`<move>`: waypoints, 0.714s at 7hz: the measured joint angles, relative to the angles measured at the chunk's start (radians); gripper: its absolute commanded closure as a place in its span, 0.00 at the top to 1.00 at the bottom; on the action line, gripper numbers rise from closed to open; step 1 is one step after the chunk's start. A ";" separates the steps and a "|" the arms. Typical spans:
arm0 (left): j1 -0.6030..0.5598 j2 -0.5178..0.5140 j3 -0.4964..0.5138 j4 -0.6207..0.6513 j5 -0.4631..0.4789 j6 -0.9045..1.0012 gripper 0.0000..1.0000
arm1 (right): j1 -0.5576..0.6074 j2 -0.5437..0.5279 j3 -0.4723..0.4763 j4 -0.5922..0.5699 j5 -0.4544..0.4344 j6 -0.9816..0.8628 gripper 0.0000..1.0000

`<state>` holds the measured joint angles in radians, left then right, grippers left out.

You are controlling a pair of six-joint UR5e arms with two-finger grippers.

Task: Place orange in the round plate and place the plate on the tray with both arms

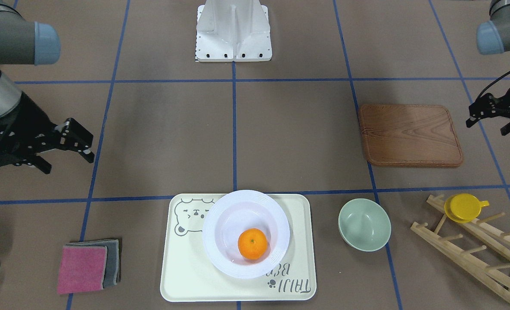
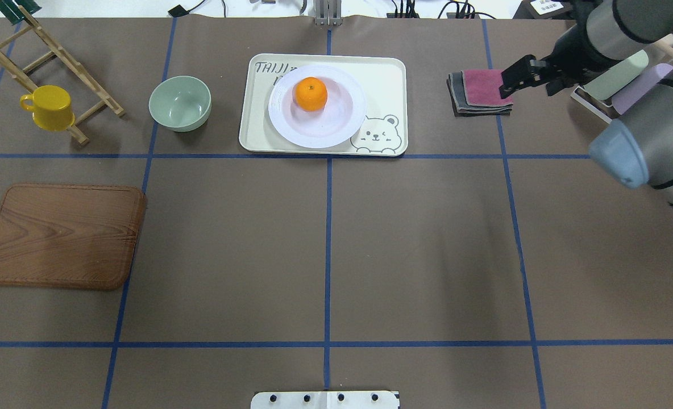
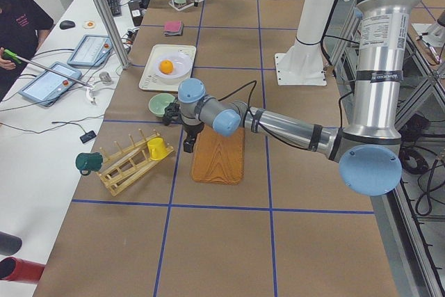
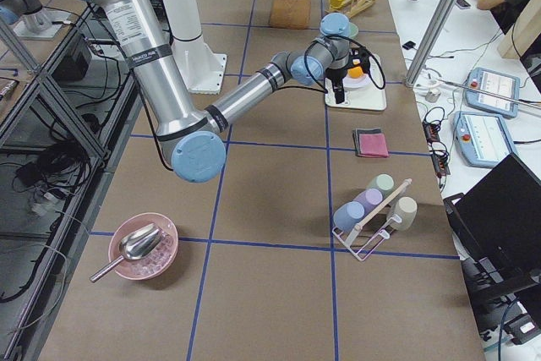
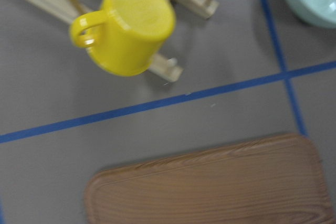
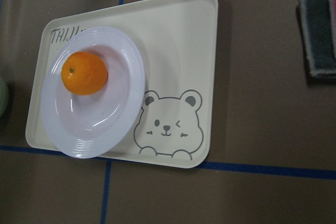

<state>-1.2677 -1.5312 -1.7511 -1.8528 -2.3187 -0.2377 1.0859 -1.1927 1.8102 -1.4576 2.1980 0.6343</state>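
Quick status from my remote seat: as far as I can judge, both placing steps are done. The small bright orange (image 1: 252,243) sits inside the glossy white round plate with the ridged rim (image 1: 212,224), and that plate sits on the big cream rectangular tray with the grey bear face (image 1: 186,267). The tray is at the middle of the bench's operator-side edge.

The left hand (image 1: 489,122) hangs near the bench's left end, just past the brown wooden board (image 1: 410,134). Its fingers are spread and there's nothing between them. The right hand (image 1: 69,162) is off toward the right end, also spread wide and empty. Both are well apart from the tray. The folded pink and grey cloths (image 1: 87,265) lie at the operator-side edge on that side.

One thing bugs me. The plate sits toward the tray's robot-side long edge, and from the right wrist view I can't tell whether its rim rides on the tray's lip or sits flat inside.

So I'd say the next move is just parking the arms. If the plate is perched, it calls for a two-handed nudge toward the tray's middle, gripping opposite rims and keeping it level so the orange doesn't roll.
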 measured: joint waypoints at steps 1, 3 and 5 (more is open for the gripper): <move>-0.036 0.026 0.014 0.001 -0.003 0.037 0.99 | 0.066 -0.055 0.014 -0.056 0.003 -0.117 1.00; -0.108 0.042 0.031 0.070 -0.006 0.137 0.99 | 0.233 -0.219 0.017 -0.093 0.098 -0.286 1.00; -0.161 0.036 0.028 0.153 -0.008 0.196 0.99 | 0.350 -0.388 0.011 -0.104 0.120 -0.499 1.00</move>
<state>-1.4289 -1.4955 -1.7226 -1.7002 -2.3262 -0.0418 1.4354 -1.5807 1.8217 -1.5615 2.3179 0.1357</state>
